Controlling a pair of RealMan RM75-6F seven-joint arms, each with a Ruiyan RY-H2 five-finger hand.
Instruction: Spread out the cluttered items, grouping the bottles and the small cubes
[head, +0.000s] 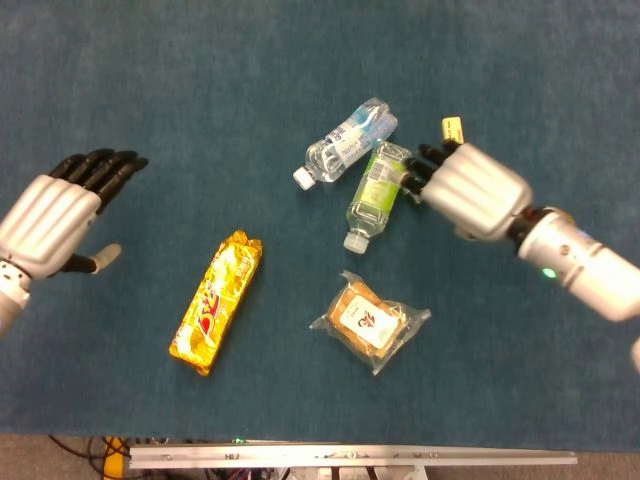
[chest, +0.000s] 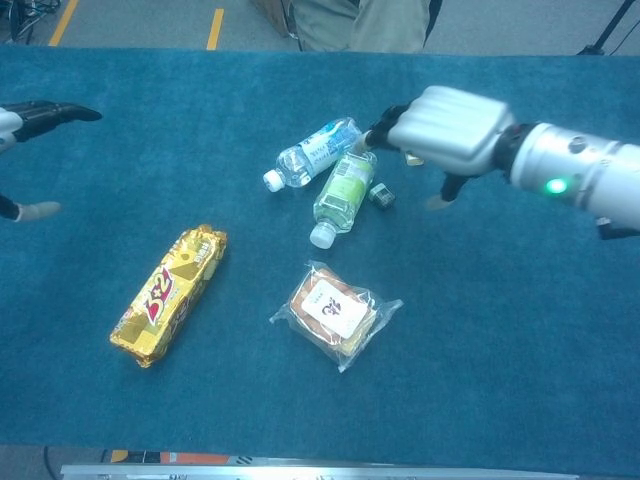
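Observation:
Two bottles lie crossed mid-table: a clear one with a blue label (head: 345, 140) (chest: 310, 152) and a green-labelled one (head: 375, 190) (chest: 343, 190). My right hand (head: 465, 190) (chest: 445, 130) hovers just right of them, fingers stretched toward the green bottle and holding nothing. A small dark cube (chest: 381, 195) sits below its fingertips; the head view hides it. A yellow cube (head: 452, 128) peeks out behind the hand and is partly covered in the chest view. My left hand (head: 55, 210) (chest: 30, 115) is spread, empty, at the far left.
A yellow snack bar (head: 217, 300) (chest: 170, 293) lies left of centre. A bagged pastry (head: 370, 320) (chest: 335, 312) lies in front of the bottles. A person (chest: 350, 20) stands at the table's far edge. Blue cloth covers the table (head: 300, 60).

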